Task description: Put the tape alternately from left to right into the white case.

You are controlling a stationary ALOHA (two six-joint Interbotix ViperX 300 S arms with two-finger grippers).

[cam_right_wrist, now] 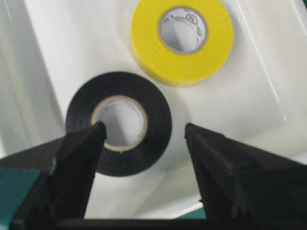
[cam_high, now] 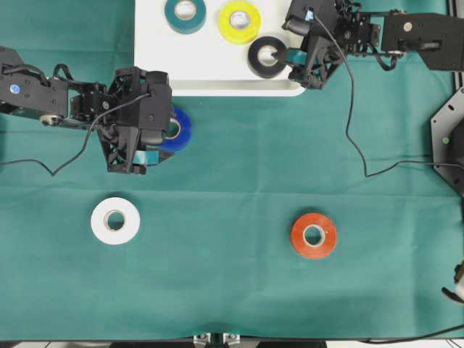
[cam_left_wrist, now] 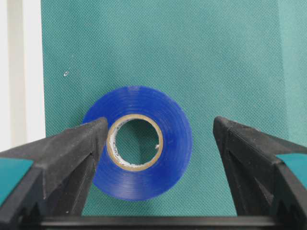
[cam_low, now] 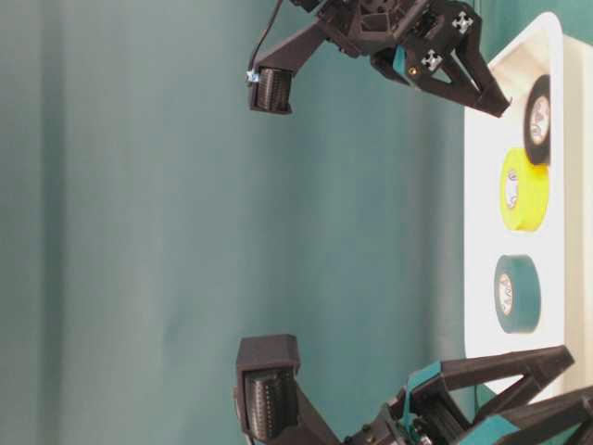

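Altogether three rolls (cam_high: pixel 185 14) inside white case (cam_high: pixel 156 69), three outside; both claws (cam_high: pixel 148 148) (cam_high: pixel 296 64) spread.

teal roll (cam_high: pixel 185 14), yellow roll (cam_high: pixel 240 22) and black roll (cam_high: pixel 267 56) lie flat in the white case (cam_high: pixel 156 72); blue roll (cam_high: pixel 177 130), white roll (cam_high: pixel 115 220) and orange-red roll (cam_high: pixel 313 235) lie outside it.

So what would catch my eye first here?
Probably the bright rolls of tape: teal, yellow and black lying in the white case at the top. On the green cloth, the left gripper hangs open over a blue roll, with white and orange-red rolls nearer the front.
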